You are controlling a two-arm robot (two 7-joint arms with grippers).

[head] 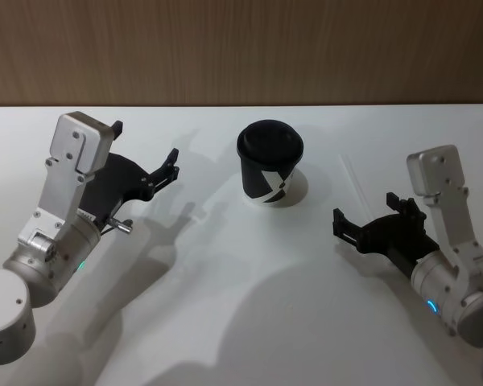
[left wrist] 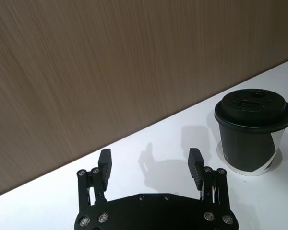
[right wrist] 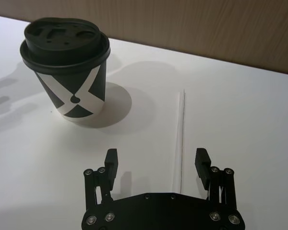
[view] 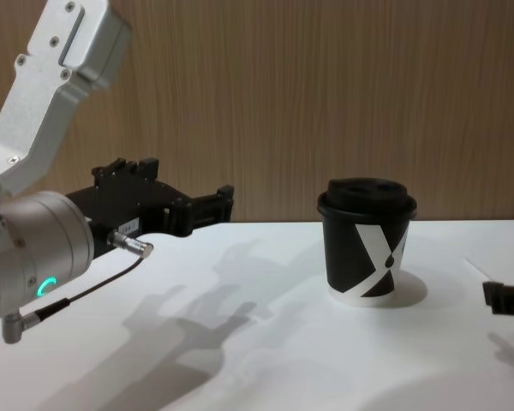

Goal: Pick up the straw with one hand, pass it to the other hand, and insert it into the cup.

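Note:
The straw (right wrist: 181, 139) lies flat on the white table, a thin white tube a short way to the right of the cup. It runs in between the open fingers of my right gripper (right wrist: 156, 162), closer to one finger, and the gripper hovers just above it. The cup (head: 270, 165) stands upright at mid-table, black with a white X mark and a domed lid (right wrist: 65, 38). In the head view my right gripper (head: 364, 211) sits to the cup's right. My left gripper (head: 149, 149) hangs open and empty above the table, left of the cup (left wrist: 253, 132).
A wooden wall (head: 241, 48) runs along the far edge of the white table (head: 249, 305). A thin black cable with a silver plug (view: 133, 246) hangs from the left arm. The right gripper's tip (view: 505, 298) shows at the chest view's right edge.

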